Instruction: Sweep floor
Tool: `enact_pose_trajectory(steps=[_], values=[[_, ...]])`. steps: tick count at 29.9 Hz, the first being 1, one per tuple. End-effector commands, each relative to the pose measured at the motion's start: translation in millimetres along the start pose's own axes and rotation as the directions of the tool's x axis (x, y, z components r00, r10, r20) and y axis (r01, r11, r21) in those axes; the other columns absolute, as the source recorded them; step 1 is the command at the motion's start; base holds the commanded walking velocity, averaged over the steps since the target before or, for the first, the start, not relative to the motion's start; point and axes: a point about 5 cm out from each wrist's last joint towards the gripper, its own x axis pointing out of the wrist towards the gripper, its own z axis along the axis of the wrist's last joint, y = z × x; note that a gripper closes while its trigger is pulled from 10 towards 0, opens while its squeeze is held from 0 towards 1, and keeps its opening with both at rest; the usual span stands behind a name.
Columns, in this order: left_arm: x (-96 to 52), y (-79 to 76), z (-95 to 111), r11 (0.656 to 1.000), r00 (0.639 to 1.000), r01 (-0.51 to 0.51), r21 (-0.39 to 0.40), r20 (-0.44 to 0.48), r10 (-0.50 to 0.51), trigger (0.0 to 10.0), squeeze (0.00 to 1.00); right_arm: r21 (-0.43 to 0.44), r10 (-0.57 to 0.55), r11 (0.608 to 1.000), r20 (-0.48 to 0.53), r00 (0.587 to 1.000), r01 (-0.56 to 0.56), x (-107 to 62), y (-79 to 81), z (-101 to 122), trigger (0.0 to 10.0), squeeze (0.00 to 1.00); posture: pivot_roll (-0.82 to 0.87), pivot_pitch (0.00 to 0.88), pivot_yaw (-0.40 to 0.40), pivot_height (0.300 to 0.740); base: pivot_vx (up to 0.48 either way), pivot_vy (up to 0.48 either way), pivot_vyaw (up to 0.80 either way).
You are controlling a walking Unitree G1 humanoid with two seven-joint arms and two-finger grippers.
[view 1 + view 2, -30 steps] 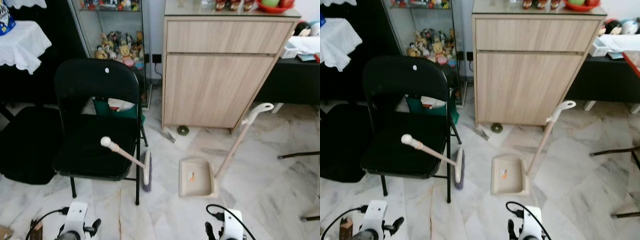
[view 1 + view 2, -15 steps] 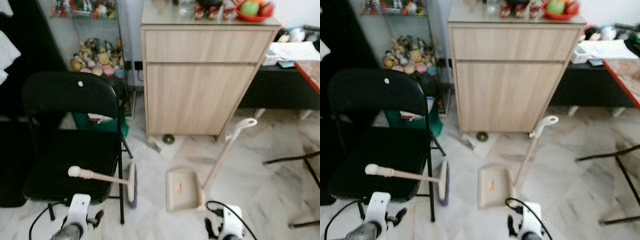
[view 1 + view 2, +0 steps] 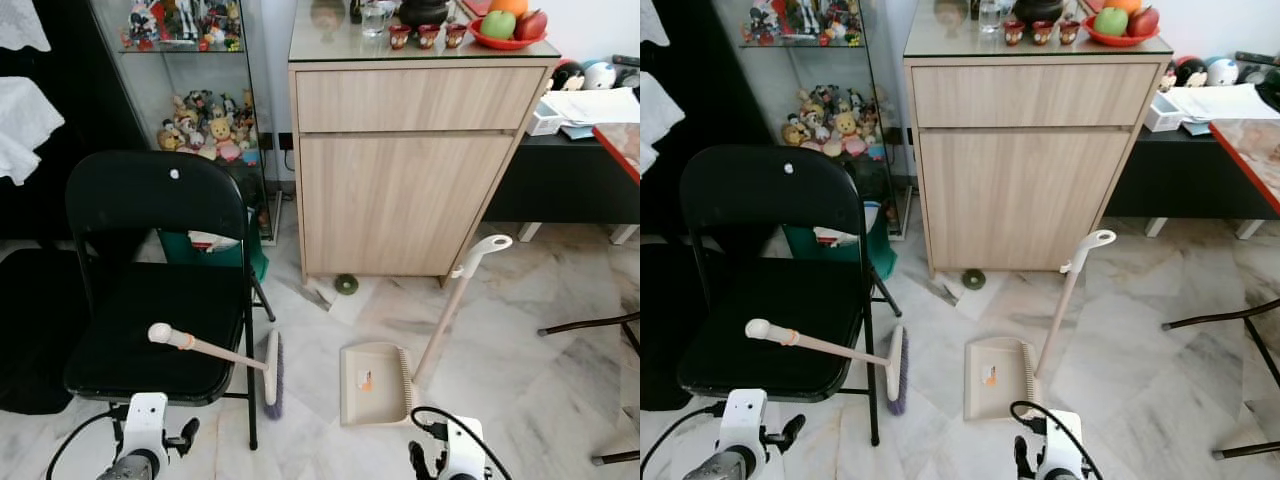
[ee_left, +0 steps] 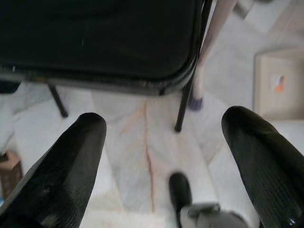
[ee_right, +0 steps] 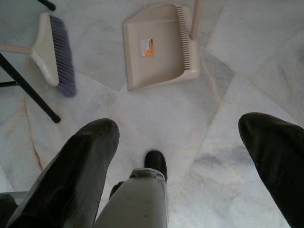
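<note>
Cabinet of light wood [image 3: 415, 165] is biggest, standing at the back, and the view has swung since a moment ago, so the robot has turned. Black folding chair [image 3: 155, 290] comes next. The beige dustpan with a long handle [image 3: 375, 383] sits on the marble floor [image 3: 520, 400]. The beige broom with purple bristles [image 3: 265, 370] leans on the chair. Left gripper [image 4: 164, 142] and right gripper [image 5: 178, 152] hang spread wide, holding nothing, so sweeping has not started.

The marble floor [image 3: 500, 340] carries a beige dustpan [image 3: 372, 383] just ahead of the right hand [image 5: 180, 156], a broom [image 3: 270, 365] resting on its bristles ahead of the left hand [image 4: 164, 137], the black chair [image 3: 150, 300] and the wooden cabinet [image 3: 410, 170].
</note>
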Motion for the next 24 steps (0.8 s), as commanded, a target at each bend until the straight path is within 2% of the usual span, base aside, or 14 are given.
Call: enact_pose_trajectory(steps=[1, 8, 14, 15, 18, 24], values=[[-0.8, 3.6, 5.8, 1.0, 0.999, 0.006, -0.024, 0.053, -0.005, 10.0, 1.0, 0.004, -0.003, 1.0, -0.02, 1.0, 0.003, -1.1, 0.1, -5.5, 10.0, 0.0, -0.06, 0.089, 0.009, 0.74, 0.0, 0.0, 0.0], [-3.4, 7.7, 16.9, 0.997, 0.986, 0.056, -0.045, 0.157, -0.048, 10.0, 1.0, 0.003, -0.001, 1.0, -0.023, 1.0, 0.001, -1.5, 0.6, -6.9, 10.0, 0.0, -0.05, 0.092, 0.009, 0.74, 0.0, 0.0, 0.0], [-4.6, 12.5, 32.6, 0.997, 0.965, 0.053, -0.053, 0.258, -0.038, 10.0, 1.0, 0.0, 0.004, 1.0, -0.025, 1.0, -0.004, -1.6, 1.8, -7.5, 10.0, 0.0, -0.05, 0.093, 0.008, 0.74, 0.0, 0.0, 0.0], [-3.6, 12.2, 39.9, 0.995, 0.956, 0.061, -0.074, 0.292, -0.037, 10.0, 0.0, -0.001, 0.005, 1.0, -0.024, 1.0, -0.005, -1.6, 2.0, -7.3, 10.0, 0.0, -0.05, 0.092, 0.007, 0.74, 0.0, 0.0, 0.0], [-1.5, 8.7, 52.2, 0.993, 0.939, 0.087, -0.077, 0.339, -0.056, 10.0, 0.0, -0.001, 0.007, 1.0, -0.023, 1.0, -0.007, -1.5, 2.5, -7.1, 10.0, 0.0, -0.05, 0.092, 0.007, 0.74, 0.0, 0.0, 0.0], [1.1, 0.0, 64.4, 0.988, 0.918, 0.131, -0.079, 0.386, -0.091, 10.0, 0.0, -0.013, 0.011, 1.0, -0.023, 1.0, -0.011, -1.3, 3.1, -6.8, 10.0, 0.0, -0.05, 0.092, 0.007, 0.74, 0.0, 0.0, 0.0]])
